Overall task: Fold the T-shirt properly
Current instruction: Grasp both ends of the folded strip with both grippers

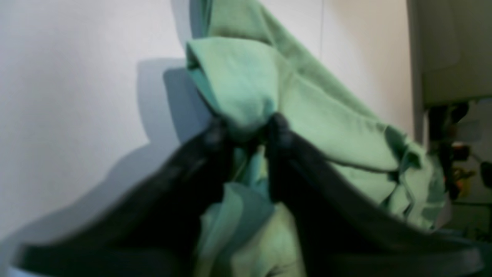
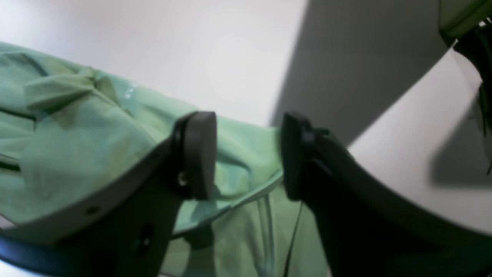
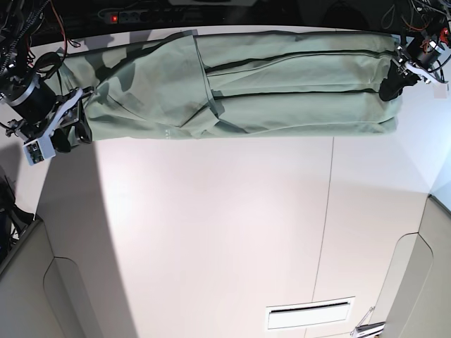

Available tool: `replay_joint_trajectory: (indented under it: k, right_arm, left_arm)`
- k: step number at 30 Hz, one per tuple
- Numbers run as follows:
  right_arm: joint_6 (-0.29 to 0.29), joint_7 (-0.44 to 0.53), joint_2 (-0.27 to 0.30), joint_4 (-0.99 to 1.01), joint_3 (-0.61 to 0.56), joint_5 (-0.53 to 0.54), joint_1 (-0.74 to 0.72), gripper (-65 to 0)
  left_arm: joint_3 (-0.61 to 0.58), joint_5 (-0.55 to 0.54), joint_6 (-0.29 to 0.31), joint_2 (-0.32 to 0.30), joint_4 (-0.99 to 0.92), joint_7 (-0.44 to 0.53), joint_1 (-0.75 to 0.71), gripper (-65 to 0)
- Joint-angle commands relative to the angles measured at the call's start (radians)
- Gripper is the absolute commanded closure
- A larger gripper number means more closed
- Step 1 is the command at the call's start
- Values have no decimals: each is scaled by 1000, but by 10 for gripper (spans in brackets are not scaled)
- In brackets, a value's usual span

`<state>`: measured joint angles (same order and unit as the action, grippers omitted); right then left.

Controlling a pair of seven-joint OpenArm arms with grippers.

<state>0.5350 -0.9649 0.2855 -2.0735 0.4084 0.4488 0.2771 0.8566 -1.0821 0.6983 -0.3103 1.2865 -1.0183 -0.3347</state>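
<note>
The pale green T-shirt (image 3: 282,84) lies folded into a long band along the far side of the white table (image 3: 211,225). At the band's right end, my left gripper (image 3: 390,86) pinches a bunched fold of the T-shirt (image 1: 246,84). In the left wrist view the left gripper (image 1: 248,129) has its dark fingers closed on the cloth. My right gripper (image 3: 79,120) sits at the band's left end. In the right wrist view the right gripper (image 2: 246,154) is open, its fingertips standing apart, with an edge of the T-shirt (image 2: 77,146) running across the gap.
A seam (image 3: 330,211) runs down the table. A narrow slot (image 3: 309,315) sits near the front right. Cables and a power strip (image 3: 141,14) line the back edge. Beige panels (image 3: 28,282) flank the front corners.
</note>
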Motion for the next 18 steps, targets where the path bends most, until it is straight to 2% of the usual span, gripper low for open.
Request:
replay_joint_trajectory:
  k: [1, 2, 3, 8, 11, 13, 14, 18]
  right_arm:
    - [0, 27, 11, -14, 6, 15, -5, -269]
    - [0, 27, 11, -14, 6, 15, -5, -269]
    - [0, 27, 11, -14, 6, 15, -5, -269]
    - [0, 26, 11, -14, 6, 10, -5, -269]
    - [-6, 26, 11, -14, 6, -20, -5, -269]
    - [-44, 26, 11, -14, 6, -62, -5, -269]
    - [-66, 26, 11, -14, 6, -87, -5, -269]
    - [-122, 27, 12, -14, 6, -166, -5, -269]
  left_arm:
    - [0, -2, 0, -5, 5, 2, -3, -69]
    - [0, -3, 0, -2, 5, 11, -3, -15]
    - [0, -4, 0, 0, 5, 26, -3, 0]
    - [0, -84, 0, -5, 6, 60, -3, 0]
    - [6, -219, 0, -8, 16, -29, -3, 0]
    - [9, -367, 0, -8, 21, -134, -3, 0]
    - [9, -401, 0, -8, 22, -188, -3, 0]
    - [9, -401, 0, 14, 45, -249, -1, 0]
